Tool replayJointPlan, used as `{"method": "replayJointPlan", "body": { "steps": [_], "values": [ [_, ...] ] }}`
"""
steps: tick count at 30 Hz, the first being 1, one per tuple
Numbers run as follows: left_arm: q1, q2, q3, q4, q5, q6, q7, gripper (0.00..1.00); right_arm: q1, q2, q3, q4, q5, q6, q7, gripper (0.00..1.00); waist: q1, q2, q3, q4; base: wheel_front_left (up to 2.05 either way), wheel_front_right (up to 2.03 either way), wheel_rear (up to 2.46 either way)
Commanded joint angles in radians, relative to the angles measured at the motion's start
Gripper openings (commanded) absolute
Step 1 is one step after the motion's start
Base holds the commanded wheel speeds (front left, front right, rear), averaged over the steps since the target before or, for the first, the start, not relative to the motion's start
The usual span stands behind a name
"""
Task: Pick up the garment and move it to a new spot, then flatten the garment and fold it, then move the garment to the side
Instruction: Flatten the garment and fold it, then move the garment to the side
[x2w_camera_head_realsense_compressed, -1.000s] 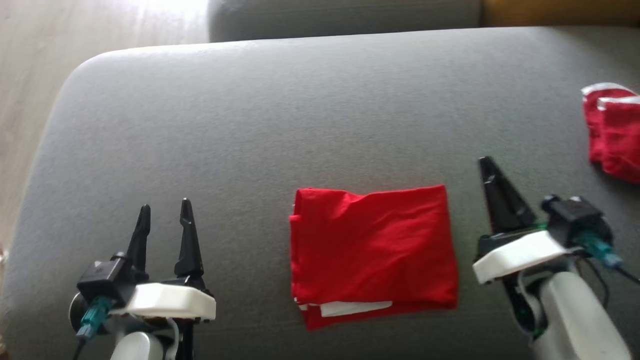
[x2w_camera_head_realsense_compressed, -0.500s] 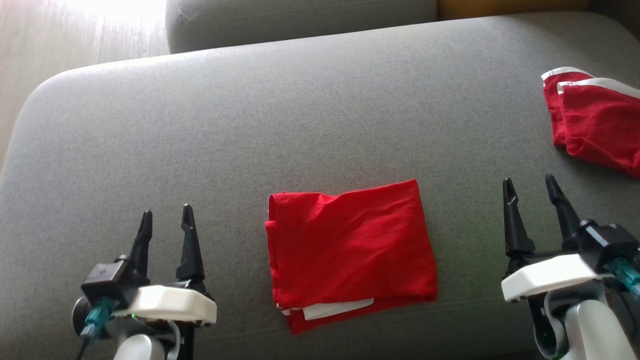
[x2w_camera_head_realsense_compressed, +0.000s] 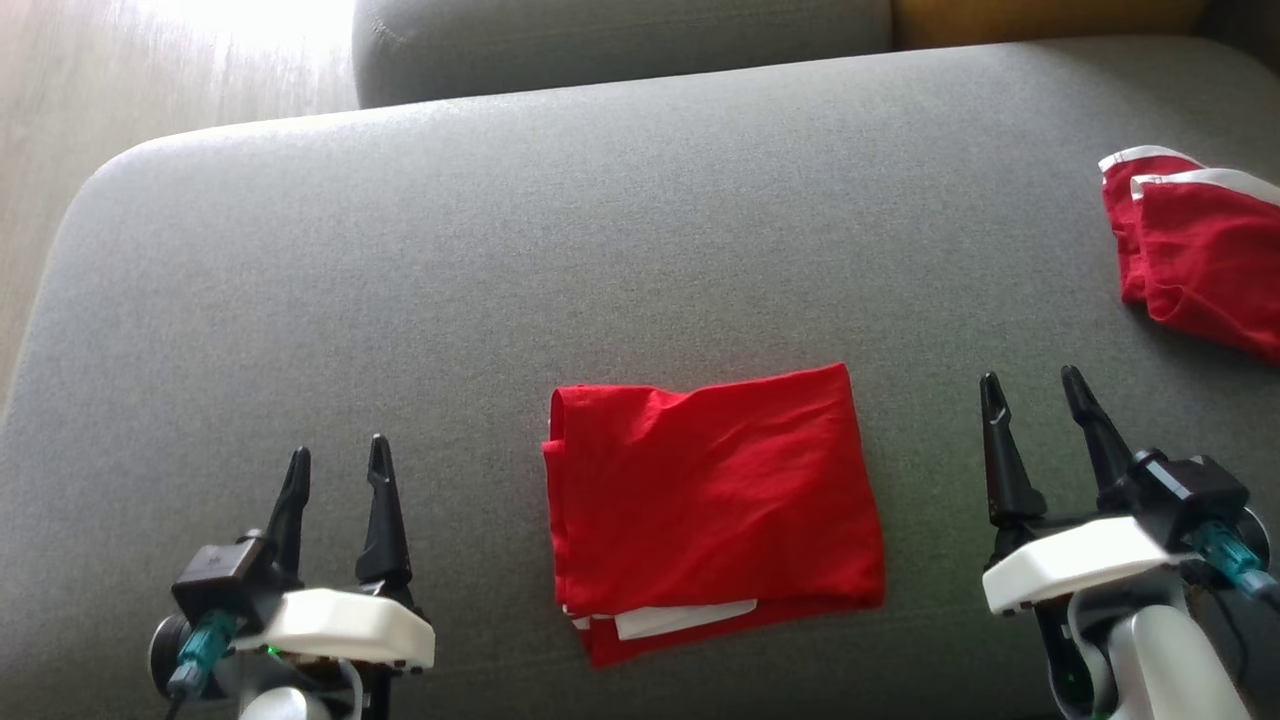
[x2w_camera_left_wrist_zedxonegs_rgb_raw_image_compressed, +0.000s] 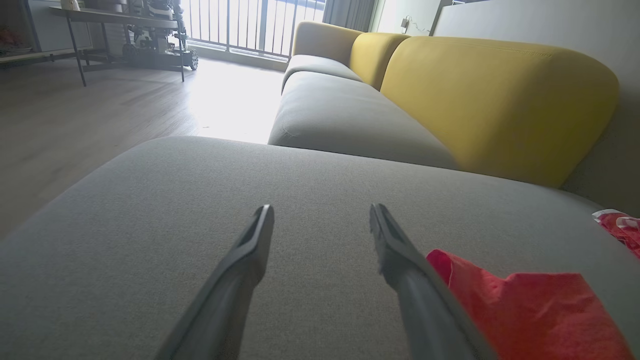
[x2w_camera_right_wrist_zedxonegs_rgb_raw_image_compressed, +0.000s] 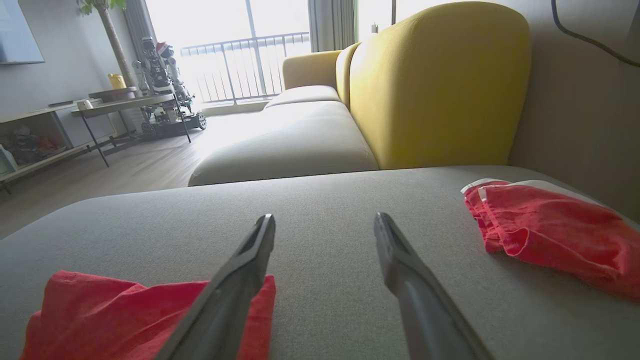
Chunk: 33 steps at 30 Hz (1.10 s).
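Note:
A red garment (x2w_camera_head_realsense_compressed: 712, 500) lies folded into a rectangle on the grey sofa seat (x2w_camera_head_realsense_compressed: 500, 250), a white strip showing at its near edge. It also appears as a red garment (x2w_camera_left_wrist_zedxonegs_rgb_raw_image_compressed: 530, 310) at the lower right of the left wrist view and a red garment (x2w_camera_right_wrist_zedxonegs_rgb_raw_image_compressed: 125, 320) at the lower left of the right wrist view. My left gripper (x2w_camera_head_realsense_compressed: 335, 460) stands open to the garment's left, apart from it. To the garment's right my right gripper (x2w_camera_head_realsense_compressed: 1033, 390) is open too, nothing between its fingers. Both hover low over the cushion.
A second red garment with white trim (x2w_camera_head_realsense_compressed: 1195, 250) lies at the seat's far right, also visible as a crumpled red cloth (x2w_camera_right_wrist_zedxonegs_rgb_raw_image_compressed: 550, 235). Yellow backrests (x2w_camera_right_wrist_zedxonegs_rgb_raw_image_compressed: 440, 85) and another grey seat (x2w_camera_left_wrist_zedxonegs_rgb_raw_image_compressed: 345, 115) lie beyond. Wooden floor (x2w_camera_head_realsense_compressed: 60, 130) lies left of the seat.
My right gripper has opened and turned upright, fingers now pointing away from me. The head camera shifted, so the whole scene sits slightly differently. The folded garment stays put.

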Motion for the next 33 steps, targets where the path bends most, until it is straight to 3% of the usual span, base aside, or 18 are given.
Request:
{"method": "replayJointPlan", "body": {
  "steps": [1, 20, 26, 33],
  "values": [
    [-0.027, 0.001, 0.032, -0.03, 0.001, -0.002, -0.012, 1.0, -0.033, -0.013, 0.028, -0.03, 0.007, 0.0, -0.011, 1.0, 0.0, -0.0001, 0.001, 0.002, 0.0, 0.0, 0.0],
    [-0.046, 0.001, 0.026, -0.035, 0.003, -0.003, -0.012, 1.0, -0.048, -0.012, 0.041, -0.037, 0.024, 0.0, 0.004, 1.0, 0.0, -0.0001, 0.04, 0.029, 0.0, 0.0, 0.0],
    [-0.062, 0.001, 0.018, -0.029, 0.004, -0.006, -0.012, 1.0, -0.059, 0.006, 0.089, 0.025, 0.171, 0.0, 0.074, 1.0, 0.0, -0.0001, 0.072, 0.047, 0.0, 0.0, 0.0],
    [-0.093, 0.001, 0.0, -0.029, 0.008, -0.005, -0.012, 1.0, -0.099, 0.013, 0.144, 0.135, 0.251, 0.0, 0.135, 1.0, 0.0, -0.0001, 0.122, 0.075, 0.0, 0.0, 0.0]
  ]
}}
